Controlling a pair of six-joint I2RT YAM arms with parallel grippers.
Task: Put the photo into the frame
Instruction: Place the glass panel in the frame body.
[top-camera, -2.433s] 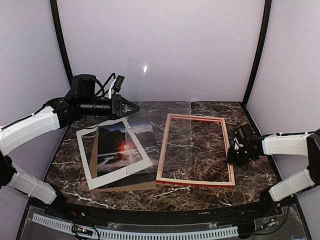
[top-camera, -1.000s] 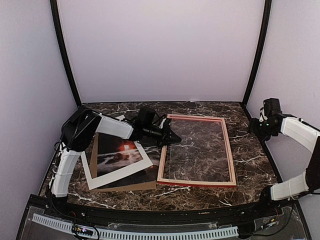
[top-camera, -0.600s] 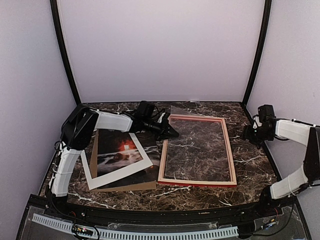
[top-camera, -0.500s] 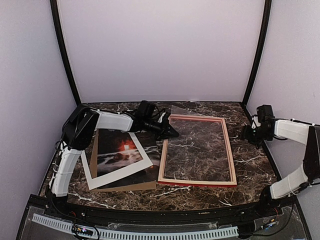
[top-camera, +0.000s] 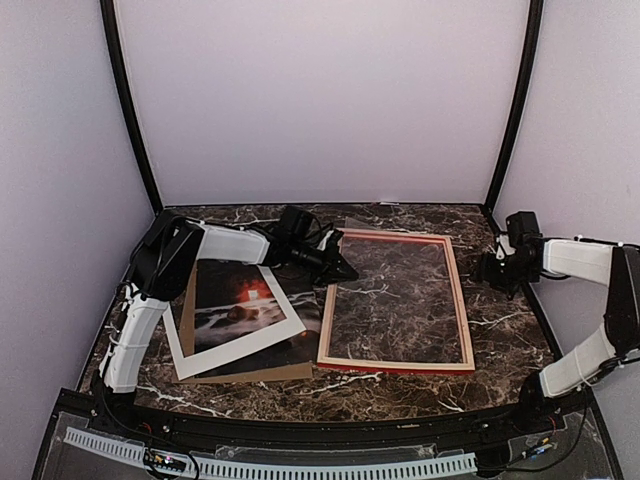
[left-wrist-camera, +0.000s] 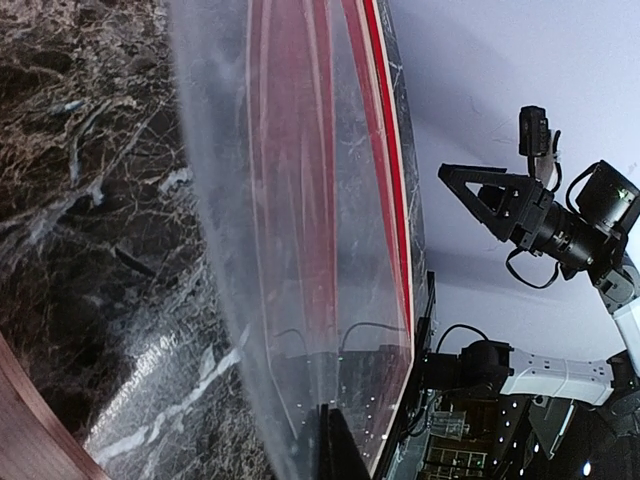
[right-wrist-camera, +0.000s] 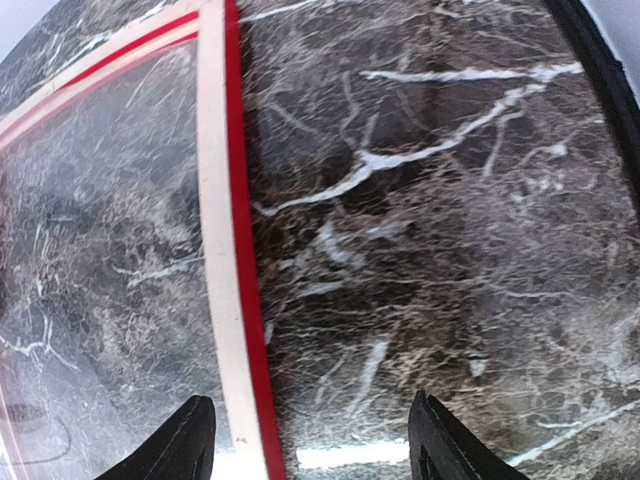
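Note:
The frame (top-camera: 461, 300) lies flat on the marble table at centre right, pale side up with red at its edges. A clear sheet (top-camera: 395, 295) rests over its opening, and my left gripper (top-camera: 343, 269) is shut on the sheet's edge near the frame's far left corner. In the left wrist view the clear sheet (left-wrist-camera: 300, 230) runs into the left gripper (left-wrist-camera: 331, 452), with the red frame rail (left-wrist-camera: 386, 150) beyond. The photo (top-camera: 245, 300) lies to the left under a white mat board (top-camera: 215, 352). My right gripper (top-camera: 492, 268) is open, low beside the frame rail (right-wrist-camera: 225, 260); the rail crosses the right gripper (right-wrist-camera: 315, 445) close to its left finger.
A brown backing board (top-camera: 250, 373) lies under the photo and mat. Black corner posts (top-camera: 512, 110) and pale walls close in the table. A black raised edge (right-wrist-camera: 600, 60) borders the table on the right. Marble (right-wrist-camera: 430, 250) shows between the frame and that edge.
The clear sheet, earlier held upright in the air, now lies over the frame with the left gripper still on it. The right gripper has risen a little and moved toward the far side, close to the frame's right rail.

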